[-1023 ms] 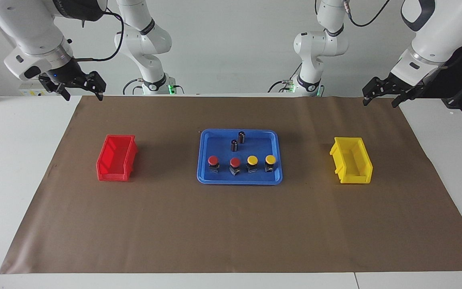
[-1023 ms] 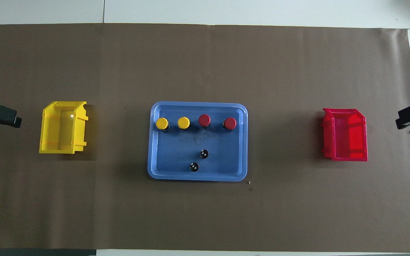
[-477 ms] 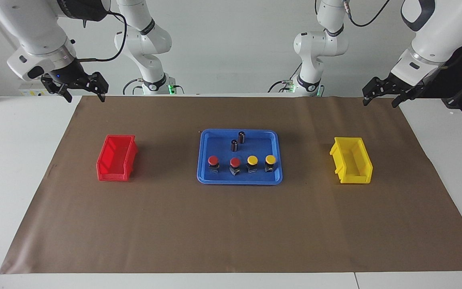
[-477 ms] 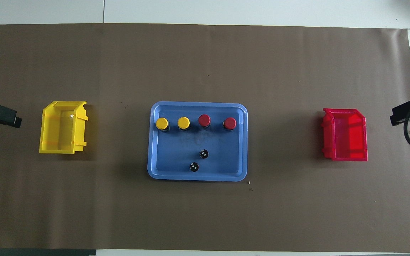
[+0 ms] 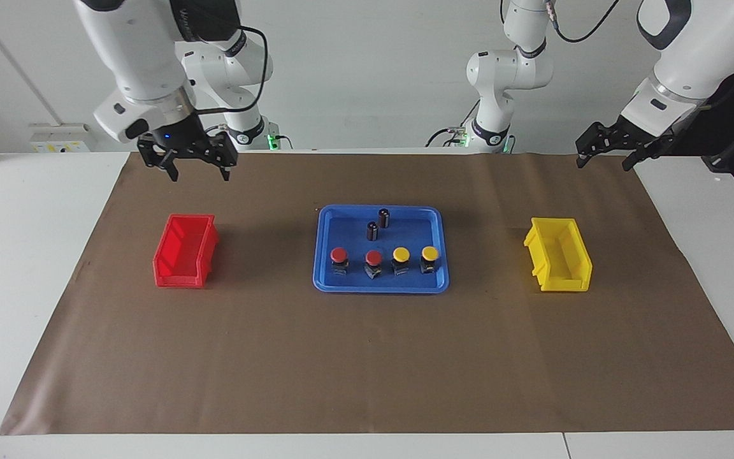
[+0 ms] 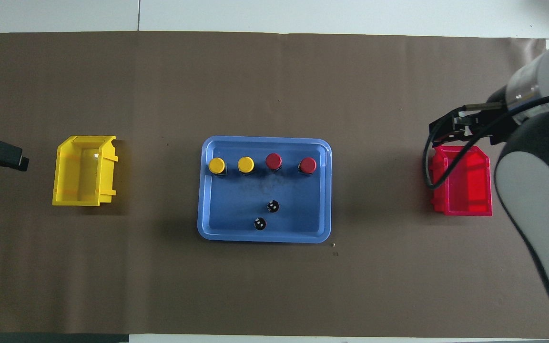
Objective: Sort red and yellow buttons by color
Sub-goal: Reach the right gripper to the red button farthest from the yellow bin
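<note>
The right end effector (image 5: 195, 167) hangs in the air with its fingers spread and nothing between them, over the brown mat near the red bin (image 5: 185, 251). The left end effector (image 5: 604, 155) waits, likewise open and empty, up over the mat's edge at the left arm's end of the counter (image 5: 16, 268), near the yellow bin (image 5: 559, 255).

Between the two bins sits the blue tray (image 5: 322, 280). All four buttons stand in a row in it: two red buttons (image 5: 339, 256) toward the right arm's end, two yellow buttons (image 5: 401, 255) toward the left arm's end. Two small dark cylinders (image 5: 372, 230) stand in the tray nearer to the robots.

Both bins look empty, so no sorting is done yet; the step in hand appears to be the right arm's approach for a first pick. The next move probably calls for carrying that open end effector over the tray, descending on the outer red button, straddling its cap or base without knocking its neighbour, and closing.
</note>
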